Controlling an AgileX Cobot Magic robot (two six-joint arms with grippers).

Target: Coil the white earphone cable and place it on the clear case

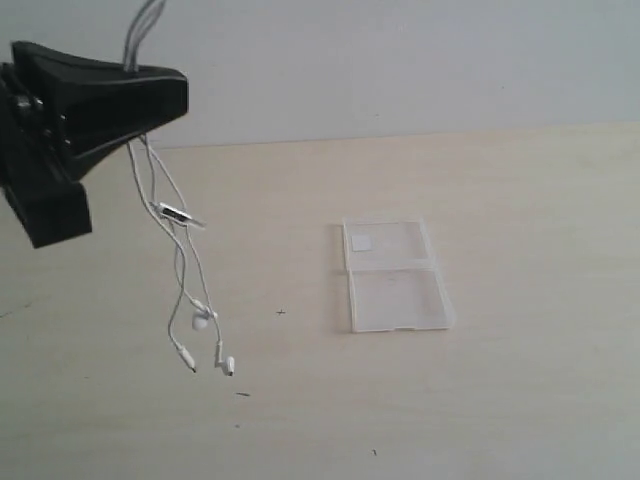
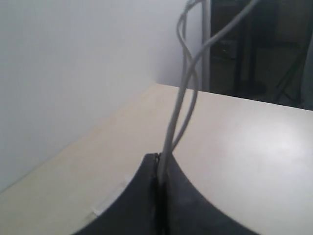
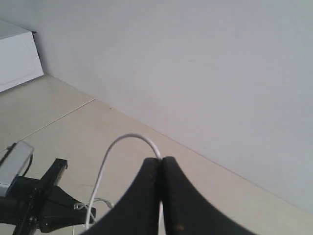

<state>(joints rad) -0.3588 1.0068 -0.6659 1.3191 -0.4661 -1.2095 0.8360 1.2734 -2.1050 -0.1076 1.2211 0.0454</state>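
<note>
Left gripper (image 1: pixel 150 100) (black, jaws pressed together) clamps the thin white earphone cable (image 2: pixel 173 122). Below it the strands hang free with a small inline piece (image 1: pixel 180 215) and white earbuds (image 1: pixel 228 365) low over the pale tabletop (image 1: pixel 520 400); contact cannot be told. Above it they run out of frame. Right gripper (image 3: pixel 160 164), also closed tight, pinches a loop of the same cable. Flat rectangular clear case (image 1: pixel 400 295) of transparent plastic lies on the tabletop, well apart, below the left gripper toward the right arm's side. Small white square sticker (image 1: pixel 360 240) in one corner — any print too small to read.
</note>
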